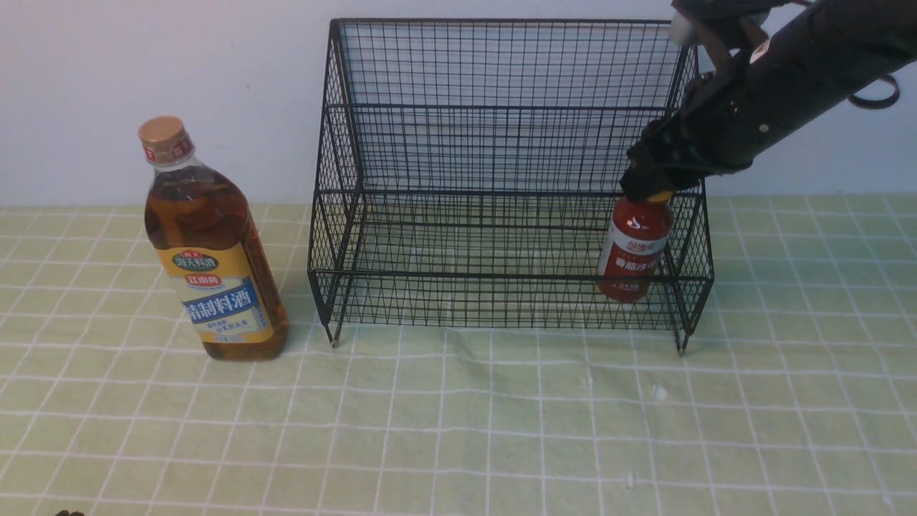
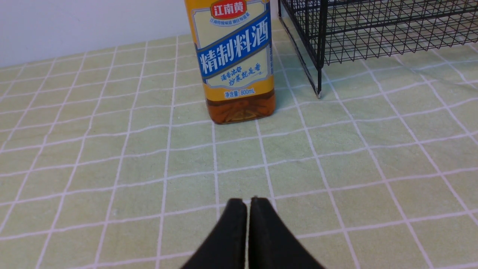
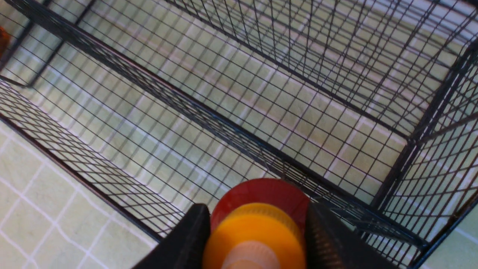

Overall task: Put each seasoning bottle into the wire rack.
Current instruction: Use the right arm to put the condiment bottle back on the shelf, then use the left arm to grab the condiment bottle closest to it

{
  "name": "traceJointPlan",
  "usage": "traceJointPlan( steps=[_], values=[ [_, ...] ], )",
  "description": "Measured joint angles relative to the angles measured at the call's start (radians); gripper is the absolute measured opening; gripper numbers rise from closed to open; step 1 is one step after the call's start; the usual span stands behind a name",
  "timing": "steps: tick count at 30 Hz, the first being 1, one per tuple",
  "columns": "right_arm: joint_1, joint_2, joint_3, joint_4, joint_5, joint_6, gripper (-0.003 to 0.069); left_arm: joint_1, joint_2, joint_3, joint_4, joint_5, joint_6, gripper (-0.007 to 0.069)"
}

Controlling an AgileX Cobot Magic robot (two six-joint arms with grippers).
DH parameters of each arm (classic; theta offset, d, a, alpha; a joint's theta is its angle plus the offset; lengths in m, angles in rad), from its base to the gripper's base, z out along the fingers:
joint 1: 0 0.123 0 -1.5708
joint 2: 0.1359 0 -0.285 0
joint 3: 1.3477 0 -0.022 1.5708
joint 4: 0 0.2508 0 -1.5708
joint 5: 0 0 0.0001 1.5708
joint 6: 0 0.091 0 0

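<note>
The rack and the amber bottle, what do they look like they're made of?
Rack: looks like metal wire with a black coating, judging by its thin, straight mesh and slight sheen. Amber bottle: clear and glossy, liquid showing through; plastic or glass, I can't tell which.

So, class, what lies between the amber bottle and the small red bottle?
The front view shows the wire rack's mesh between them, the red bottle inside it.

A checked green cloth (image 1: 458, 423) covers the table; a pale wall (image 1: 86, 93) rises behind.
</note>
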Motion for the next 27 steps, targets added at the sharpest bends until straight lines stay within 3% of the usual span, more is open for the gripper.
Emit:
traceJointPlan(
  steps=[6,10,16,21,22,25,27],
  values=[
    [0.0,0.025,0.0,-0.025,0.005,-0.001,0.0325,0.0,0.0,0.0,0.0,0.0,0.0,-0.0006],
    [0.0,0.009,-0.004,-0.017,0.011,-0.001,0.0444,0.0,0.0,0.0,0.0,0.0,0.0,-0.0006],
    [0.0,-0.081,-0.026,-0.022,0.082,0.028,0.0482,0.0,0.0,0.0,0.0,0.0,0.0,-0.0006],
    [0.0,-0.218,-0.063,-0.045,0.139,0.134,0.0395,0.0,0.0,0.0,0.0,0.0,0.0,-0.0006],
    [0.0,-0.285,-0.071,-0.07,0.147,0.171,0.0321,0.0,0.0,0.0,0.0,0.0,0.0,-0.0006],
    [0.001,-0.399,-0.071,-0.12,0.164,0.21,0.0206,0.0,0.0,0.0,0.0,0.0,0.0,-0.0006],
    [0.001,-0.505,-0.048,-0.153,0.16,0.258,0.0091,0.0,0.0,0.0,0.0,0.0,0.0,-0.0006]
  ],
)
